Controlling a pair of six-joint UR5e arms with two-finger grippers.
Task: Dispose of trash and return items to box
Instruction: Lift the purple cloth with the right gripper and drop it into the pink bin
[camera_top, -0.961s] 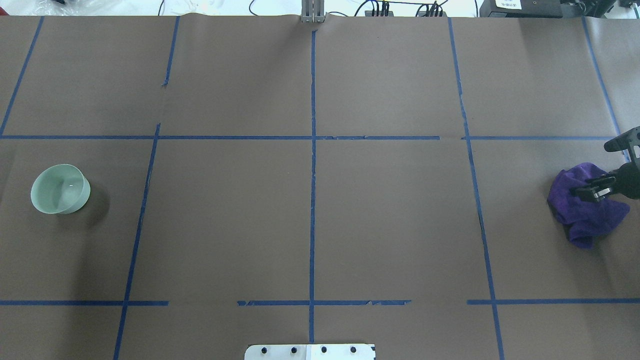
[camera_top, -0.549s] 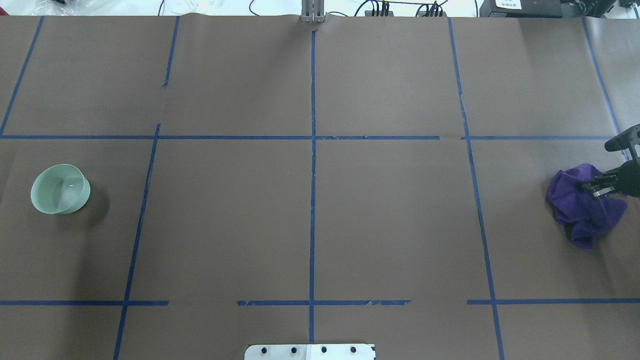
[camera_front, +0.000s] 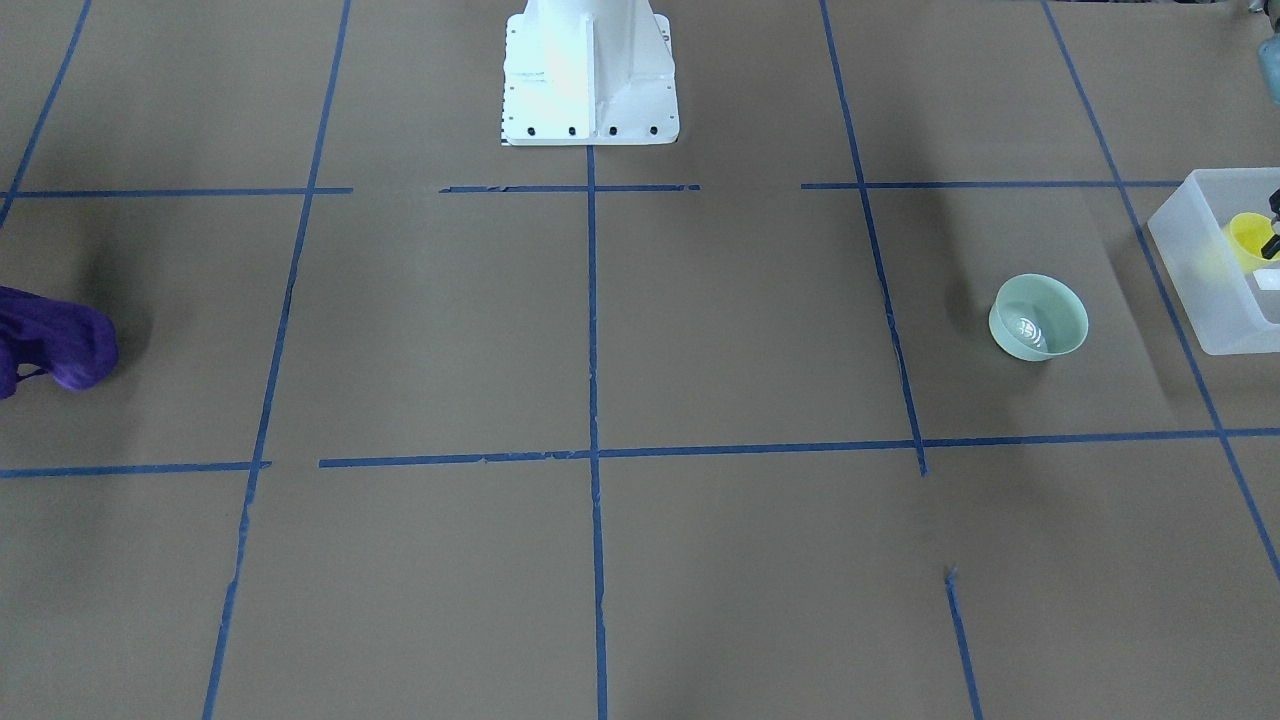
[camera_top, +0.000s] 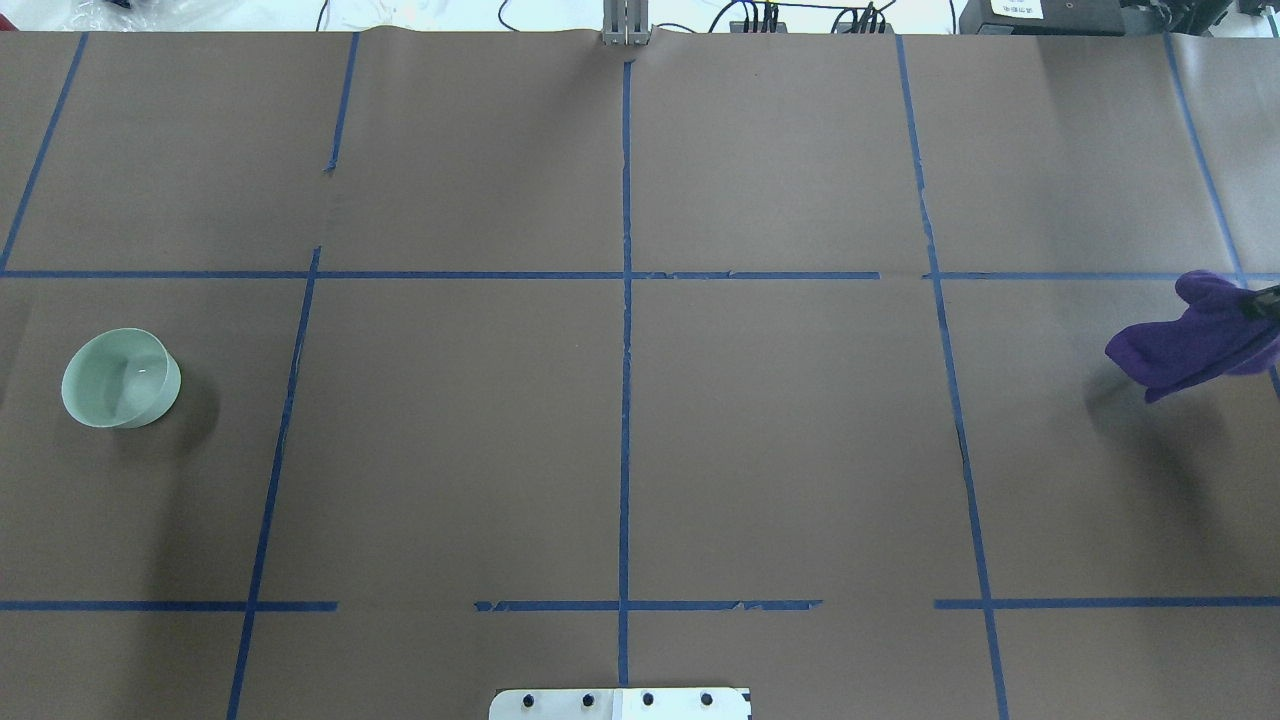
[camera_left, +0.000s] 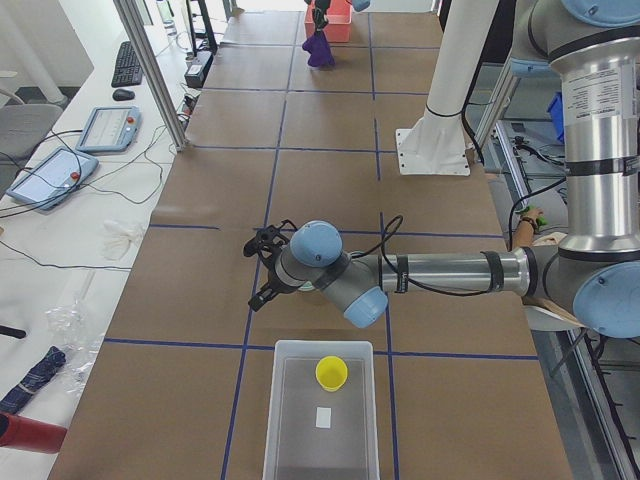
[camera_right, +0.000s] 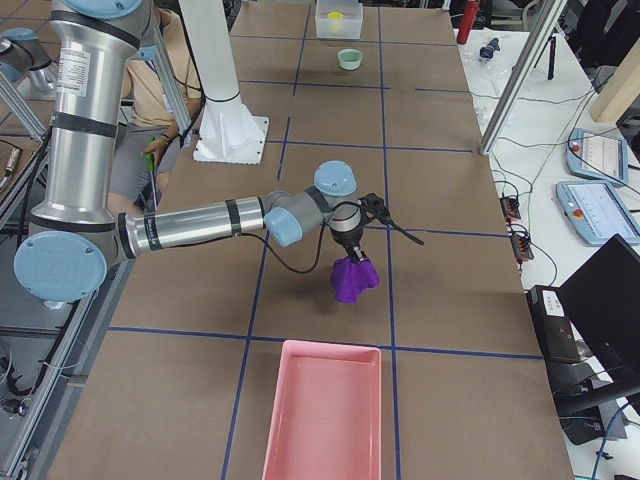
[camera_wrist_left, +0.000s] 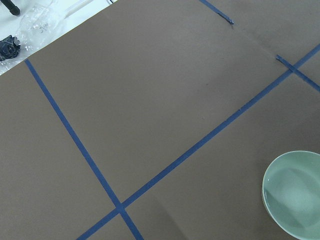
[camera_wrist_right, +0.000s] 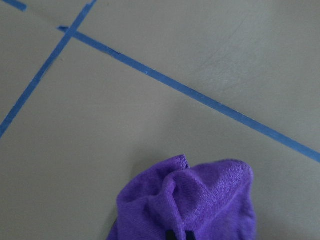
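Observation:
The pale green bowl (camera_top: 121, 378) stands at the table's left with nothing inside; it also shows in the front view (camera_front: 1038, 317) and the left wrist view (camera_wrist_left: 295, 195). The yellow cup (camera_left: 331, 373) stands in the frosted white box (camera_left: 285, 420) (camera_front: 1200, 280), beside the bowl. My left gripper (camera_left: 263, 271) hovers beyond the box; it is open. My right gripper (camera_right: 350, 252) is shut on a purple cloth (camera_top: 1195, 335) and holds it above the table, near the pink tray (camera_right: 322, 410).
A small white card (camera_left: 322, 417) lies in the box beside the cup. The white robot base (camera_front: 588, 70) stands at the table's near edge. Blue tape lines cross the brown table cover. Tablets and cables lie beyond the far edge (camera_left: 55, 170).
My right gripper has lifted the purple cloth off the table and carried it toward the right edge, almost out of the overhead view. The bowl has not moved.

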